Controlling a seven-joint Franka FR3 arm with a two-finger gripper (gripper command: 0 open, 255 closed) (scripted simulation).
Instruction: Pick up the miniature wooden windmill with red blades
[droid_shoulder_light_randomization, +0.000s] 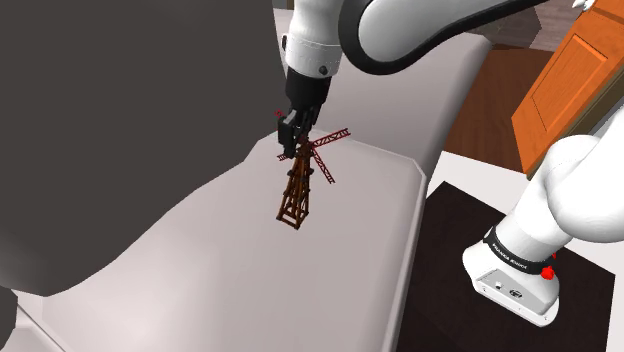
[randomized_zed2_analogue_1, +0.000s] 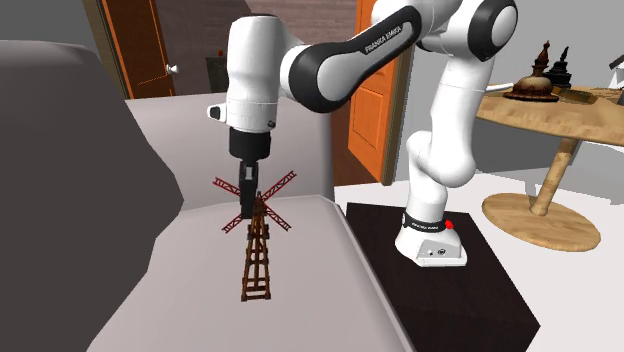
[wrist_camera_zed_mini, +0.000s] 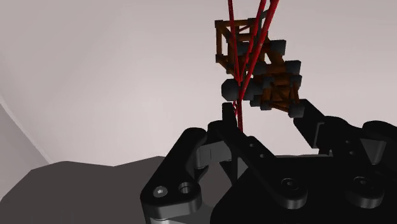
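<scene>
Now the pincer (randomized_zed2_analogue_1: 247, 208) clasps the windmill (randomized_zed2_analogue_1: 256, 265) by its top, tower below.

We read "FRANKA EMIKA" in pale letters along the arm's black band in the second exterior view. In the shoulder view, the black band (droid_shoulder_light_randomization: 520, 258) around the arm's foot carries pale lettering we cannot make out.

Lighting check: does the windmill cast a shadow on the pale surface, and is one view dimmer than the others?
Shoulder view: the dimmest, with no distinct shadow under the windmill on the pale surface. Second exterior view: brighter, no clear shadow at its base, no glare on the white arm. Wrist view: even light, windmill plain against the surface.
</scene>
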